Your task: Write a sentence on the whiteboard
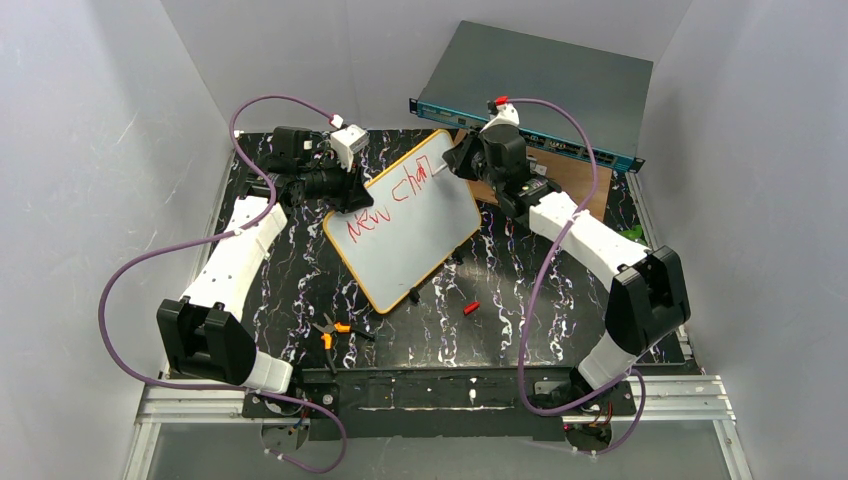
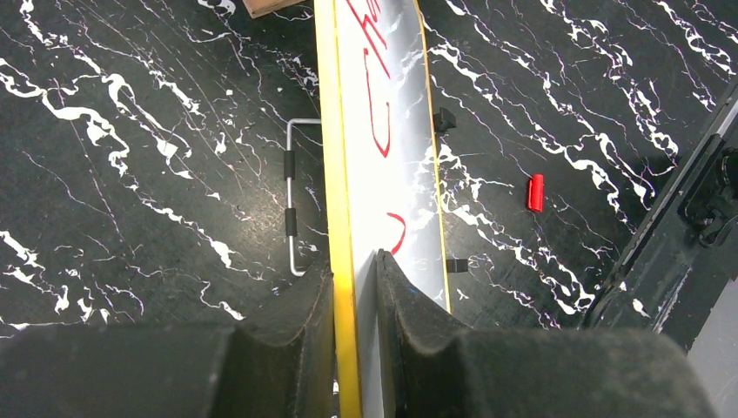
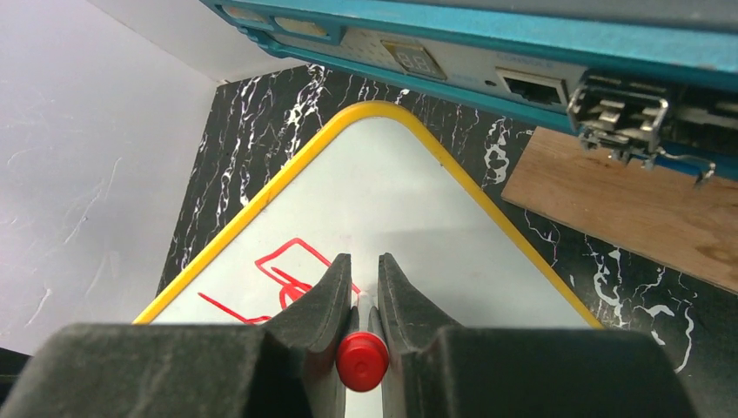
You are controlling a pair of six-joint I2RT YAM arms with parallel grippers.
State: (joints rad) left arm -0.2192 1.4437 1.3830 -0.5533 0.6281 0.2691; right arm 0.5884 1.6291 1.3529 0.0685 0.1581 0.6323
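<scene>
Whiteboard sits mid-worktop, turned diagonally, its far corner toward the teal-fronted rack unit at the back. The left wrist view shows the board nearly edge-on, so it is tilted up off the black marbled worktop, with a wire stand behind it.

Left jaws are closed on the board's left edge, one pad behind the yellow-orange rim and the other on the white face.

Right jaws are closed on a marker with its red end facing the wrist camera. They sit over the board's far corner, right at the end of the writing. The marker tip is hidden by the jaws, so I cannot tell whether it touches.

The sentence is a single line of red scrawl along the upper-left side, roughly "new cha".

A red cap lies on the worktop near the board's lower right edge, apart from it. Orange-handled pliers lie near the front, below the board. A brown wooden board lies under the rack unit, just right of the whiteboard's corner.
</scene>
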